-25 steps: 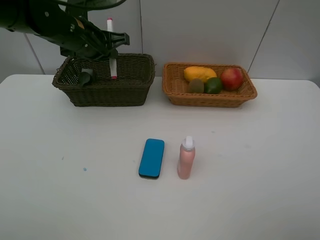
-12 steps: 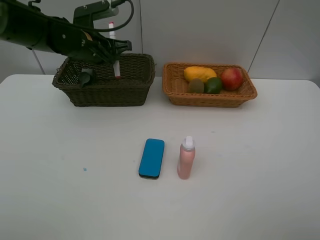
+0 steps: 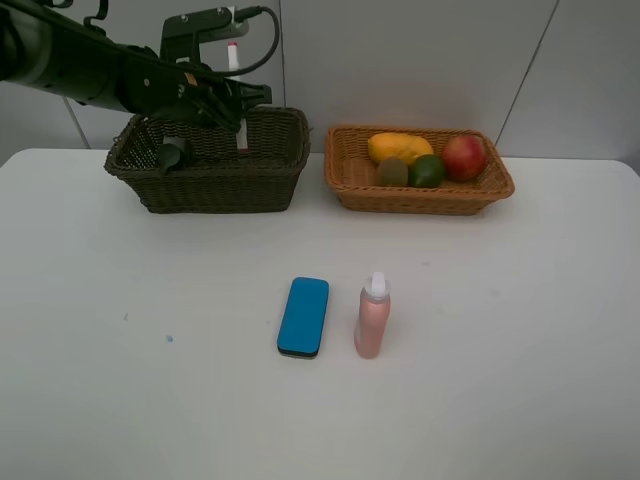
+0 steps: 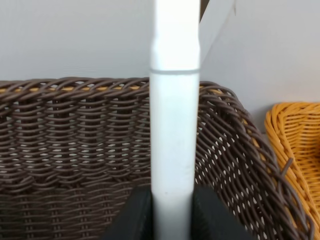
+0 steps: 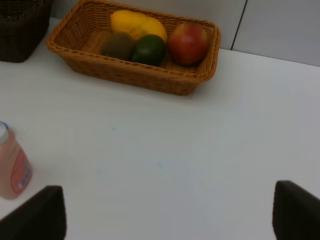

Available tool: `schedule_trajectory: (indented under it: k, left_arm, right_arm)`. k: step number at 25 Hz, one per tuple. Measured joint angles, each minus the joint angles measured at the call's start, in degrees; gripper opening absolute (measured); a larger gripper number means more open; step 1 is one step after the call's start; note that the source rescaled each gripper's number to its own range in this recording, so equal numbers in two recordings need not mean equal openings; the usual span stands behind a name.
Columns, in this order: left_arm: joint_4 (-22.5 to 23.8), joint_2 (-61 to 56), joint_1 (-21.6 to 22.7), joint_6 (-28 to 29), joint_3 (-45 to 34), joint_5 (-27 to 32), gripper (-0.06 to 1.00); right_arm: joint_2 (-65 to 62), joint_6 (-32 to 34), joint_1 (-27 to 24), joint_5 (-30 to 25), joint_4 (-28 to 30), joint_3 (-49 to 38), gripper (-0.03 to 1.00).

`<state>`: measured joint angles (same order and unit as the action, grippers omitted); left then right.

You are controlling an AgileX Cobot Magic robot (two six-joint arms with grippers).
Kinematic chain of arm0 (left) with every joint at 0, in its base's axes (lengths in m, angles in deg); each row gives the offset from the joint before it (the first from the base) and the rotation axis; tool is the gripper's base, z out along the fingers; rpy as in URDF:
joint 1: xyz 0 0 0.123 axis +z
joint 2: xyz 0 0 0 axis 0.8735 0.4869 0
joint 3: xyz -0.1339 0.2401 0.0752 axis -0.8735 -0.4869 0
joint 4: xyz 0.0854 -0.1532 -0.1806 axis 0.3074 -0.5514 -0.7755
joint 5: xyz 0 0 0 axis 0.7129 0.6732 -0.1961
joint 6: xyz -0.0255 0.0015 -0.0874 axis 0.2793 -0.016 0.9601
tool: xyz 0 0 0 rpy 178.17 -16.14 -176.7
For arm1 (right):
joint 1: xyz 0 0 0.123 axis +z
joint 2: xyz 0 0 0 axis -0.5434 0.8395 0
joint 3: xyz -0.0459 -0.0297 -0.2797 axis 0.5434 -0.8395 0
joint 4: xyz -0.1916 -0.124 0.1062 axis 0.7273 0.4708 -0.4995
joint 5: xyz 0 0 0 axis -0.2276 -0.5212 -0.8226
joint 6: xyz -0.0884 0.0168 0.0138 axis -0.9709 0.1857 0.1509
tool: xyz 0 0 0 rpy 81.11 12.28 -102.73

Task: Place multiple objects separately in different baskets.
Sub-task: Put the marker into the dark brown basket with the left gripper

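Observation:
My left gripper [image 3: 236, 98] is shut on the white pink-capped marker [image 3: 241, 132] and holds it upright over the right part of the dark olive-green basket [image 3: 210, 188]. In the left wrist view the marker shaft [image 4: 172, 125] stands between the black fingers [image 4: 134, 216], with the dark basket's wall [image 4: 75, 150] behind. A dark green pump bottle [image 3: 172, 155] lies in that basket. The orange-tan basket [image 3: 420, 197] holds the mango [image 3: 398, 146], kiwi [image 3: 391, 171], avocado [image 3: 428, 171] and pomegranate [image 3: 464, 156]. The blue eraser [image 3: 303, 316] and pink spray bottle [image 3: 372, 318] stand on the table. My right gripper [image 5: 167, 215] is open and empty.
The white table [image 3: 520, 330] ends at a grey wall behind the baskets. The right wrist view shows the orange-tan basket [image 5: 150, 80], the spray bottle [image 5: 12, 167] and a corner of the dark basket [image 5: 20, 25]. The right arm is out of the high view.
My left gripper has carried the marker to the right and a little down over the dark basket. Nothing on the table has moved.

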<state>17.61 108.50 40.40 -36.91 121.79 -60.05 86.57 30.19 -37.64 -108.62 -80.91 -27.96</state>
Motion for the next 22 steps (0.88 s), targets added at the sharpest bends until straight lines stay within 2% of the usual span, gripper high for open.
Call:
schedule_trajectory:
  k: [13, 14, 15, 16, 17, 19, 20, 22]
  left_arm:
    - [0.0, 2.1, 0.0, -0.1, 0.1, -0.1, 0.0]
    - [0.5, 2.1, 0.0, -0.4, 0.1, -0.1, 0.03]
    - [0.5, 2.1, 0.0, -0.7, 0.1, -0.2, 0.1]
    - [0.5, 2.1, 0.0, -1.2, 0.1, -0.2, 0.24]
    - [0.5, 2.1, 0.1, -1.9, 0.1, -0.2, 0.38]
    - [0.5, 2.1, 0.4, -2.9, 0.1, -0.2, 0.74]
    - [0.5, 2.1, 0.6, -3.1, 0.1, -0.2, 0.85]
    - [0.5, 2.1, 0.6, -3.1, 0.1, -0.2, 0.95]
  right_arm:
    - [0.0, 0.0, 0.0, 0.0, 0.0, 0.0, 1.0]
    - [0.0, 0.0, 0.0, 0.0, 0.0, 0.0, 1.0]
    - [0.0, 0.0, 0.0, 0.0, 0.0, 0.0, 1.0]
    - [0.0, 0.0, 0.0, 0.0, 0.0, 0.0, 1.0]
    - [0.0, 0.0, 0.0, 0.0, 0.0, 0.0, 1.0]
    - [0.0, 0.0, 0.0, 0.0, 0.0, 0.0, 1.0]
    - [0.0, 0.0, 0.0, 0.0, 0.0, 0.0, 1.0]
    - [0.0, 0.0, 0.0, 0.0, 0.0, 0.0, 1.0]
